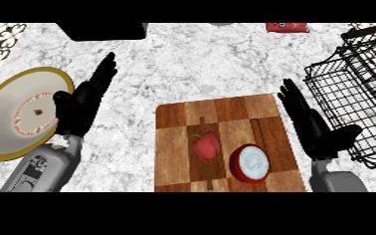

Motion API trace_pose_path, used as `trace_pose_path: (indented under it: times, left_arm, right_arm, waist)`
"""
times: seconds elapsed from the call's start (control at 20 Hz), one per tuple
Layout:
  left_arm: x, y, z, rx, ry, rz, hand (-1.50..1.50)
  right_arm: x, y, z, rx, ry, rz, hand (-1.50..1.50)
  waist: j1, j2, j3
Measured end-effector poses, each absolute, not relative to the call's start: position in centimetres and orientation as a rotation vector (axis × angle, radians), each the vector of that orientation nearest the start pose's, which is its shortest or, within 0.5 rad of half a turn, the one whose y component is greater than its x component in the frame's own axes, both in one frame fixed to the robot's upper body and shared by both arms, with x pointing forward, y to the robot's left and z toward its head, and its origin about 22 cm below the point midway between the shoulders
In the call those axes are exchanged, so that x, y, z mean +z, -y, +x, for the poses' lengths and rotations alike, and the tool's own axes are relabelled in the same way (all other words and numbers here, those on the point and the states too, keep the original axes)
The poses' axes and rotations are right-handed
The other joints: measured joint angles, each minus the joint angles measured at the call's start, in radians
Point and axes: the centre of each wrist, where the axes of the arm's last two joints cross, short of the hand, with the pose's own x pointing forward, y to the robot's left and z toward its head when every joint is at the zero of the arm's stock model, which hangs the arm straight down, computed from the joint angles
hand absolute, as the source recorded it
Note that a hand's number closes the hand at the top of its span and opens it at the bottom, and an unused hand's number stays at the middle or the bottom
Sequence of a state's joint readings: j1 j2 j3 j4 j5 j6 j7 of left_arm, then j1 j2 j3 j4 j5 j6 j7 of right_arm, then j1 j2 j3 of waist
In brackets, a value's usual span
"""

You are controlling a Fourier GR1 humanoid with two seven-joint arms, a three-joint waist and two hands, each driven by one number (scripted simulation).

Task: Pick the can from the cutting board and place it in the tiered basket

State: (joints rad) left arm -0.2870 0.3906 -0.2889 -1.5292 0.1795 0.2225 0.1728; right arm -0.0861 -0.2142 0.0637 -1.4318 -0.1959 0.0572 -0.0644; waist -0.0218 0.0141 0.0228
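Black left hand (82,102) rests open by the counter's left edge. Red-walled can (249,163) stands upright near the cutting board (172,144)'s front right corner; probably rigid, slick, best gripped around its sides. Right hand (312,124) open, beside the tiered basket (345,84).

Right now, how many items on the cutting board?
2. A red can stands near the front right of the cutting board, and a red bell pepper lies just left of it. Nothing seems hidden.

No lettering can be read anywhere; the small red packet (287,27) at the counter's far edge perhaps bears pale marks, too blurred to make out.
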Motion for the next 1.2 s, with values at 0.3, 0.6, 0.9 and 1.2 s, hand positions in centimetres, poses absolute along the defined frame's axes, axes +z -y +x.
trace_pose_path:
  times: [0.3, 0.6, 0.9, 1.2]
  left_arm:
    - [1.8, -24.8, 26.7, -0.162, 1.423, 0.218, 0.00]
    - [-2.7, -25.3, 23.3, -0.046, 1.314, 0.259, 0.00]
    - [-4.0, -24.9, 22.1, -0.019, 1.341, 0.254, 0.00]
    - [-4.0, -25.0, 21.7, -0.010, 1.342, 0.260, 0.00]
  right_arm:
    - [7.1, 27.7, 27.5, 0.213, 1.837, 0.003, 1.50]
    - [7.8, 31.4, 26.0, -0.152, 1.785, -0.337, -1.50]
    - [10.9, 31.2, 21.4, -0.148, 1.829, -0.303, -1.50]
    - [14.0, 30.9, 18.6, 0.231, 1.622, -0.323, -1.50]
  waist:
    - [0.020, -0.018, -0.020]
    - [0.005, -0.020, -0.025]
    - [0.009, -0.021, -0.021]
    - [0.004, -0.023, -0.023]
